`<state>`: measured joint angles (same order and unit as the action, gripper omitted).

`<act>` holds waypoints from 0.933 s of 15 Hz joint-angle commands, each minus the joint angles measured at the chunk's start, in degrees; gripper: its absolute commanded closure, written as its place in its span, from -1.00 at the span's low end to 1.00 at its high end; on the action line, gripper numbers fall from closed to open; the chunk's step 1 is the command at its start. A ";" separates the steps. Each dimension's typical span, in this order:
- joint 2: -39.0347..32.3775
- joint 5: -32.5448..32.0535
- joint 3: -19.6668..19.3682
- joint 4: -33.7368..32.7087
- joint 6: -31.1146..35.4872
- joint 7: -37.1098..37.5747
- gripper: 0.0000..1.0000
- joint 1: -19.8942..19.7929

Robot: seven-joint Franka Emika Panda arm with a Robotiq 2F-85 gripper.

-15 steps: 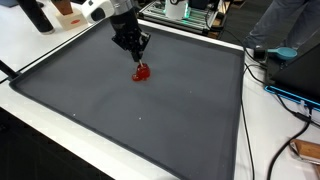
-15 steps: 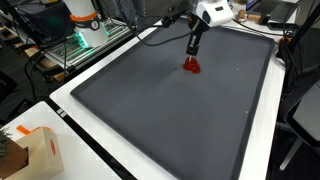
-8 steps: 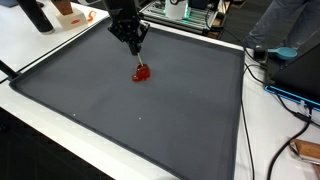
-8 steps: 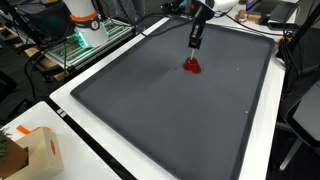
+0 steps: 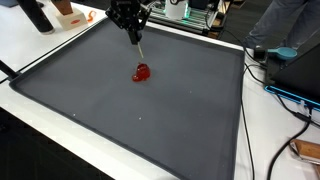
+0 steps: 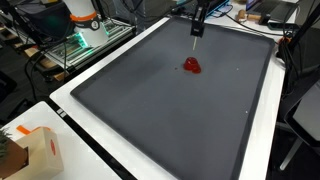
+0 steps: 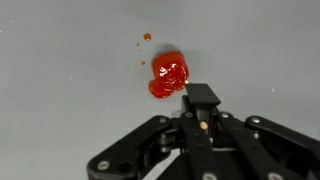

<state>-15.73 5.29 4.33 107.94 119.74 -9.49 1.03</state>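
Surface: dark grey mat [image 5: 180, 115], red blob [image 5: 142, 72] on it.
Room: white table [image 5: 45, 45], cluttered workbench [image 6: 85, 40].
Gripper [image 5: 132, 27]: clamped on thin stick [image 5: 138, 46] above blob.

Glossy red blob [image 7: 168, 75] just ahead of the black gripper [image 7: 203, 105], tiny red specks [image 7: 147, 37] beyond it, pale stick [image 5: 139, 48] in its jaws, plain grey mat [image 7: 60, 60] all round.
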 commanded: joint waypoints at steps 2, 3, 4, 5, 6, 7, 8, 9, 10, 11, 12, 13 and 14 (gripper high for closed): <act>2.22 -1.42 -0.38 -0.23 -2.99 2.81 0.94 0.99; 2.58 -1.56 -0.38 -0.35 -3.32 3.19 0.94 1.13; 2.81 -1.66 -0.37 -0.53 -3.69 3.62 0.94 1.27; 3.05 -1.86 -0.38 -0.77 -4.18 4.01 0.94 1.42; 3.20 -1.89 -0.38 -1.02 -4.53 4.28 0.94 1.52; 3.35 -2.05 -0.37 -1.30 -4.97 4.72 0.94 1.67; 3.45 -2.10 -0.35 -1.53 -5.31 4.96 0.94 1.78; 3.59 -2.22 -0.32 -1.68 -5.46 5.22 0.94 1.90; 3.71 -2.32 -0.31 -1.77 -5.61 5.52 0.94 2.00; 3.78 -2.48 -0.30 -1.92 -5.84 5.73 0.94 2.11; 3.83 -3.14 -0.33 -2.08 -5.85 5.87 0.94 2.29; 2.95 -1.44 -0.14 -2.31 -4.58 4.22 0.94 1.77; 2.94 -1.50 -0.13 -2.49 -4.59 4.26 0.74 1.82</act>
<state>-12.77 3.77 4.34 105.59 115.32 -5.24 2.71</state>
